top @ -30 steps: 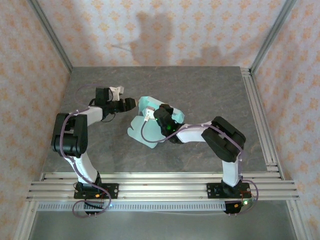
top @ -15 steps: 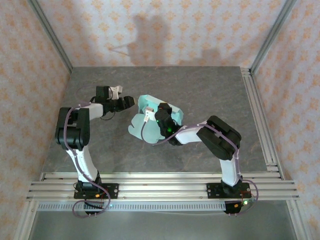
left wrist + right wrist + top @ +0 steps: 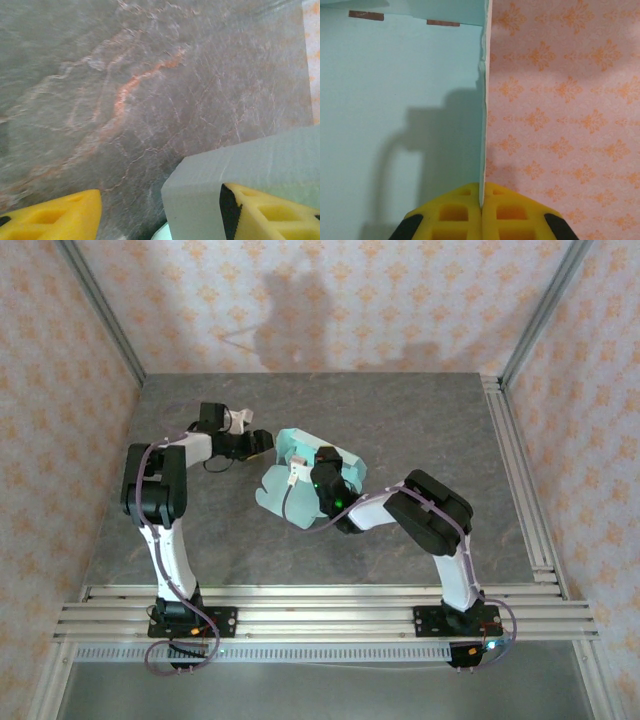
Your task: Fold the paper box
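1. The paper box (image 3: 278, 490) is a half-folded mint card sheet, some panels standing up. It sits about mid-worktop (image 3: 420, 420), a touch left of centre.
2. The right gripper (image 3: 481, 200) is clenched on it, both yellow pads pinching the thin edge of one panel.
3. The left gripper (image 3: 258, 443) is spread and holding nothing, just beside the box's far-left flap.
4. My guess is we're mid-fold. The left one needs to get onto that flap and press it over while the right one anchors. Go gently, thin card buckles.
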### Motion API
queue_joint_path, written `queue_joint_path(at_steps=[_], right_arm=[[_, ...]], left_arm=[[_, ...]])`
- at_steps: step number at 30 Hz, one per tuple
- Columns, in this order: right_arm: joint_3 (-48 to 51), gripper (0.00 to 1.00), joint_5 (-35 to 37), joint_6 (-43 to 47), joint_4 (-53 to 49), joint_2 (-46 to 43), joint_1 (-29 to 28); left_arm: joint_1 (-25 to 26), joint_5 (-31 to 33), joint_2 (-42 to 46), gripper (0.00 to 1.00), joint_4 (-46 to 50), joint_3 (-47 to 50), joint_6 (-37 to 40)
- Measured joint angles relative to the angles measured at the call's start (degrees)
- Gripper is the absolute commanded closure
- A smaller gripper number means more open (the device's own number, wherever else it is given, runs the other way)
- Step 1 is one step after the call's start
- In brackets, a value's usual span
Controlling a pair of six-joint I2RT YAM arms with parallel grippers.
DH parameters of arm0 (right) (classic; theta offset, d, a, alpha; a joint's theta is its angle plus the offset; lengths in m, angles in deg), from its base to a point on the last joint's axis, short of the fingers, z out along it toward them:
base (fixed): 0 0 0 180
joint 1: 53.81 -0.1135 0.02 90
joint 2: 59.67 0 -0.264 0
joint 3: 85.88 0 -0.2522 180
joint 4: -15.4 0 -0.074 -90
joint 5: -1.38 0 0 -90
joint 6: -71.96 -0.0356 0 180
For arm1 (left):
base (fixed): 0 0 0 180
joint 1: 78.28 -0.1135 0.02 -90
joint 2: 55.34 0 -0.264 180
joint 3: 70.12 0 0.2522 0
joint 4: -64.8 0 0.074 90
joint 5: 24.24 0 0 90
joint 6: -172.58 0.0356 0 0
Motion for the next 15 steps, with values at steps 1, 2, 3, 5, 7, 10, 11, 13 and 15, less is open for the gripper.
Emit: queue_joint_path(at_steps=[1, 2, 3, 5, 7, 10, 11, 13, 15], right_arm=[[0.0, 1.0, 0.2, 0.1, 0.1, 0.0, 0.0], [0.0, 1.0, 0.5, 0.3, 0.1, 0.0, -0.1], [0.0, 1.0, 0.9, 0.3, 0.1, 0.0, -0.1], [0.0, 1.0, 1.5, 0.4, 0.1, 0.0, -0.1], [0.0, 1.0, 1.7, 0.5, 0.1, 0.0, -0.1], [0.0, 1.0, 1.9, 0.5, 0.1, 0.0, -0.1], [0.0, 1.0, 1.9, 0.5, 0.1, 0.0, -0.1], [0.0, 1.0, 1.9, 0.5, 0.1, 0.1, -0.1], [-0.2, 1.0, 1.9, 0.5, 0.1, 0.1, -0.1]], left_arm=[[0.5, -0.1, -0.4, 0.35, 0.8, -0.6, 0.6], [1.0, -0.3, -0.7, 0.35, 1.6, -1.3, 1.0], [1.5, -0.5, -0.9, 0.35, 2.4, -1.9, 1.6], [2.2, -0.8, -1.1, 0.35, 3.6, -2.5, 2.5], [2.7, -1.1, -1.2, 0.35, 4.3, -2.6, 3.2], [2.8, -1.2, -1.1, 0.35, 4.3, -2.1, 3.8], [2.8, -1.3, -1.1, 0.35, 4.1, -1.5, 3.8], [2.8, -1.6, -0.8, 0.35, 3.0, -0.2, 4.0], [2.9, -1.7, -0.1, 0.35, 2.8, 0.6, 4.2]])
